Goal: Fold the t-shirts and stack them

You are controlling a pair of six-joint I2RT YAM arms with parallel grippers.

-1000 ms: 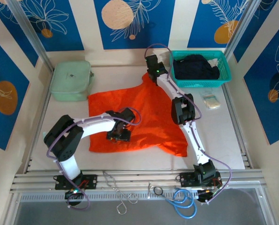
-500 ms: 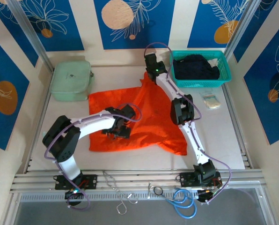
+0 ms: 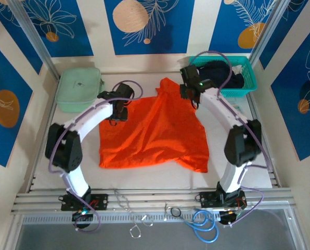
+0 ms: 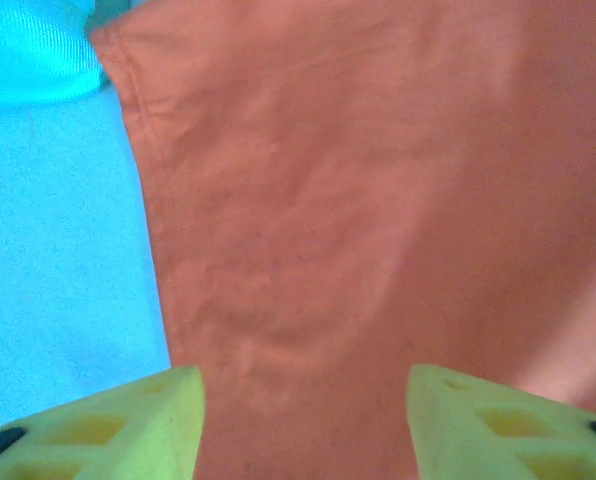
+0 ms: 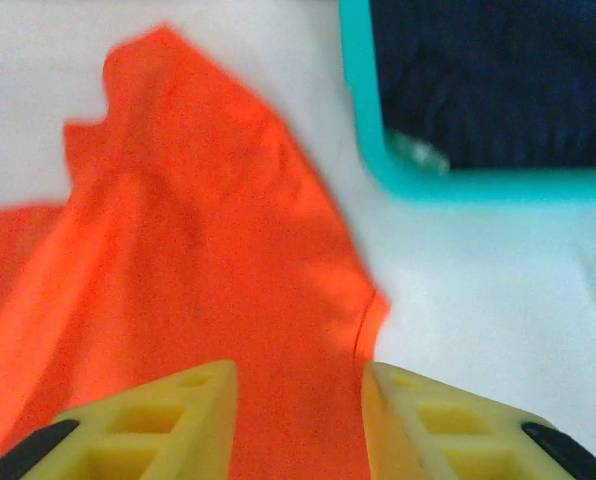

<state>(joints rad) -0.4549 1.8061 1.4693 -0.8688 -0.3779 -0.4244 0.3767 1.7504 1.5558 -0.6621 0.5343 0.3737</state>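
Observation:
The orange t-shirt (image 3: 152, 133) lies spread on the table, with one point of cloth sticking up at the far side. My left gripper (image 3: 118, 113) hangs over its far left corner. In the left wrist view the left gripper (image 4: 303, 425) is open, with orange cloth (image 4: 328, 220) under the gap and the shirt's hem on the left. My right gripper (image 3: 193, 100) is over the shirt's far right edge. In the right wrist view the right gripper (image 5: 298, 410) is also open, with the sleeve edge (image 5: 363, 320) just ahead. The black t-shirt (image 5: 488, 80) lies in the teal basket (image 5: 363, 120).
A pale green box (image 3: 79, 88) stands at the far left, close to the left arm. The teal basket (image 3: 248, 86) stands at the far right, just behind the right wrist. Loose cables (image 3: 199, 226) lie below the table's near rail.
The left gripper has moved from the shirt's middle to its far left corner. The right gripper has swung right, towards the basket. The right jaws, shut a second ago, now stand apart.

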